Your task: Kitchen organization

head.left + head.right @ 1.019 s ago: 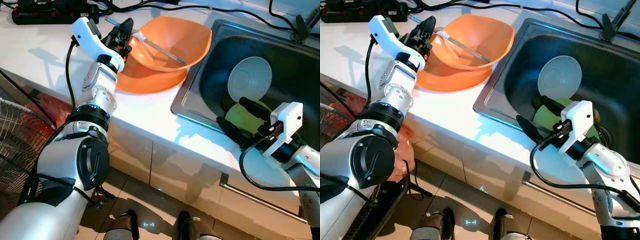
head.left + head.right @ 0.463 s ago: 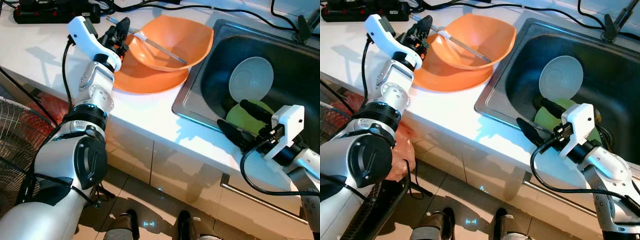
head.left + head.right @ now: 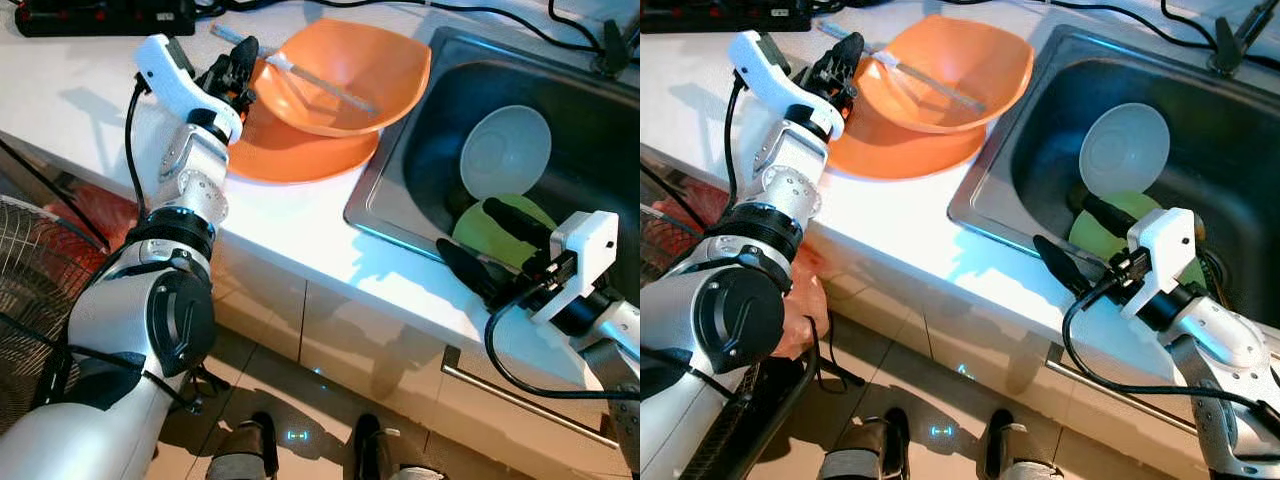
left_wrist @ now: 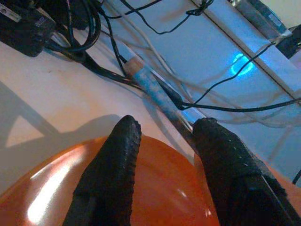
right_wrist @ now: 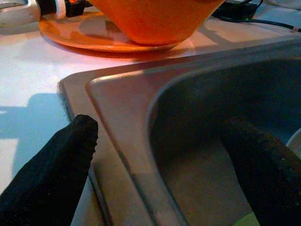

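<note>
Orange bowl on orange plate near desk's sink-side edge, left gripper spread at bowl's rim, right gripper released, straddling sink front edge.

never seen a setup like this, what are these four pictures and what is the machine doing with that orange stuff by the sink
It is a humanoid robot with two silver arms, each ending in a pincer of two black fingers. The two wide pictures come from cameras in its head, looking down at a kitchen counter. The two close-ups come from cameras on its wrists.

On the counter an orange bowl sits on an orange plate, with a long utensil lying across the bowl. The sink holds a white bowl and something green.

The left pincer is open at the bowl's rim, beside the utensil's handle. The right pincer is open astride the sink's front edge. Neither holds anything.
</note>
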Tool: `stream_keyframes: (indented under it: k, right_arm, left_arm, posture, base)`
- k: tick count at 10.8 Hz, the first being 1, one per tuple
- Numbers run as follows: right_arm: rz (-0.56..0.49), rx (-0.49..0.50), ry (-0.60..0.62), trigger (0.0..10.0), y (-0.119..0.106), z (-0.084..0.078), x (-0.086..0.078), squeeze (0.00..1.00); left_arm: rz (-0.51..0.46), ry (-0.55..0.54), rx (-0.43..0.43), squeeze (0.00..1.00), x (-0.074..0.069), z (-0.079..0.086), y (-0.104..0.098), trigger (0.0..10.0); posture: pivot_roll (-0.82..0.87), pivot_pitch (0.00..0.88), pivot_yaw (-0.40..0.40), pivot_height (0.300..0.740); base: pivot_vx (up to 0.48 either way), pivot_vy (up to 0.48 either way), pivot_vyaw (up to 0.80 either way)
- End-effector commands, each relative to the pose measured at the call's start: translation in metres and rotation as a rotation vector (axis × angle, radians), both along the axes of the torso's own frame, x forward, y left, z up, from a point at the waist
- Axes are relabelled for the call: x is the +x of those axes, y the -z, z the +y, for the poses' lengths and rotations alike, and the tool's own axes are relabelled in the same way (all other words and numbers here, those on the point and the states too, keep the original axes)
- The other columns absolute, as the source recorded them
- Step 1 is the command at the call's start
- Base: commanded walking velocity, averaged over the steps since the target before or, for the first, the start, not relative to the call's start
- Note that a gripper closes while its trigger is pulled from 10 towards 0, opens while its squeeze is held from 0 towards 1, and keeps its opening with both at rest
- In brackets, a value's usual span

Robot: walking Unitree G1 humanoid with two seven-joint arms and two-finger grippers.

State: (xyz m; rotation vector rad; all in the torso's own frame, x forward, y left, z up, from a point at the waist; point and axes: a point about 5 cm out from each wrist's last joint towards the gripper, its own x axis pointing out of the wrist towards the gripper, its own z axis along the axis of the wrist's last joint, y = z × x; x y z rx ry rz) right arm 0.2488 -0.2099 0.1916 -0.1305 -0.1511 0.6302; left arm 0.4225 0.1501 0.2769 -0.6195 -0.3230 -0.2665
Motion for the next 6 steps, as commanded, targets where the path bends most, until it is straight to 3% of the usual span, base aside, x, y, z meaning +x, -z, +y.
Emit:
stream_keyframes:
  k: [1, 6]
  right_arm:
    - [0.113, -0.004, 0.017, 10.0, 0.0199, -0.003, -0.0032, 0.0]
    - [0.116, -0.004, 0.037, 10.0, 0.0204, -0.0039, -0.0057, 0.0]
  left_arm:
    - [0.005, 0.013, -0.01, 0.0, 0.0012, -0.0075, -0.0041, 10.0]
    - [-0.028, 0.03, -0.025, 0.0, 0.0011, -0.0123, -0.0119, 10.0]
  posture:
    - [-0.13, 0.312, -0.018, 0.74]
    - [-0.14, 0.304, -0.015, 0.74]
  base:
    - [0.0, 0.0, 0.0]
    - [0.0, 0.0, 0.0]
